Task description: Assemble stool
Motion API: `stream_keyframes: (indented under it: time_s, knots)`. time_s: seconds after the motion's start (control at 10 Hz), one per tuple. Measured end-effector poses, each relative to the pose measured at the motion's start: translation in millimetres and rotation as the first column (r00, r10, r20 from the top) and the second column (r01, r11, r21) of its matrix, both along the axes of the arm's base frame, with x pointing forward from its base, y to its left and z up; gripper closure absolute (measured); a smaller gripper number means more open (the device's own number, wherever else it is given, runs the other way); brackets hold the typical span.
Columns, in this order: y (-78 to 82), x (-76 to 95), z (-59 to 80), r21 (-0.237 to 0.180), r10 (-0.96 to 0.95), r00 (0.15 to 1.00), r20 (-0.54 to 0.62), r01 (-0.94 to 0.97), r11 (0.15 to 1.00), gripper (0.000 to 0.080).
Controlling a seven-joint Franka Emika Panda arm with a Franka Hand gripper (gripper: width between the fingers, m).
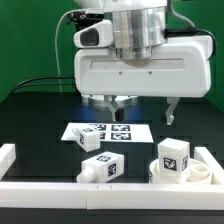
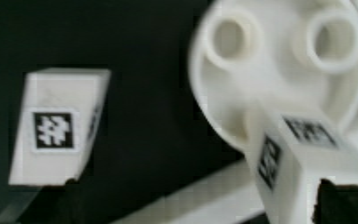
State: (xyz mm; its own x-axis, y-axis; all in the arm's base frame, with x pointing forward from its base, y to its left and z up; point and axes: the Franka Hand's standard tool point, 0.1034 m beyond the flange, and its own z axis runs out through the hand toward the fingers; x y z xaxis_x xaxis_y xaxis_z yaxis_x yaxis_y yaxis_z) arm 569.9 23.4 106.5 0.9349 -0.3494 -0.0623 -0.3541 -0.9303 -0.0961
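Lower right in the exterior view, the white plastic block leg (image 1: 173, 153) looks light and rigid; pinch its flat sides. The gripper (image 1: 113, 102) stands wide open.

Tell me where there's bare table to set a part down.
Widest bare patch: the black table on the exterior view's left, between the border rail there and the marker board. A narrower strip lies behind the seat on the exterior view's right. Crowded: the front middle, where the far leg and the near leg sit between board and seat.
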Motion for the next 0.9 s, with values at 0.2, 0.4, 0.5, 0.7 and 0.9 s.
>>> stream_keyframes:
  time_s: [0.2, 0.4, 0.5, 0.7, 0.9]
  knots:
    - [-1.8, 0.4, -0.5, 0.002, 0.141, 0.99, 0.016, -0.141, 0.99, 0.0151]
    - [-6.3, -2.1, -3.5, -0.003, 0.316, 0.948, 0.04, -0.316, 0.949, 0.0151]
    - [-19.8, -17.1, -13.8, -0.009, 0.41, 0.911, 0.037, -0.41, 0.912, 0.0151]
    - [-38.7, -41.6, -18.6, 0.002, 0.518, 0.855, 0.024, -0.519, 0.855, 0.0151]
    - [-39.1, -42.7, -19.7, -0.002, 0.541, 0.841, 0.03, -0.541, 0.841, 0.0151]
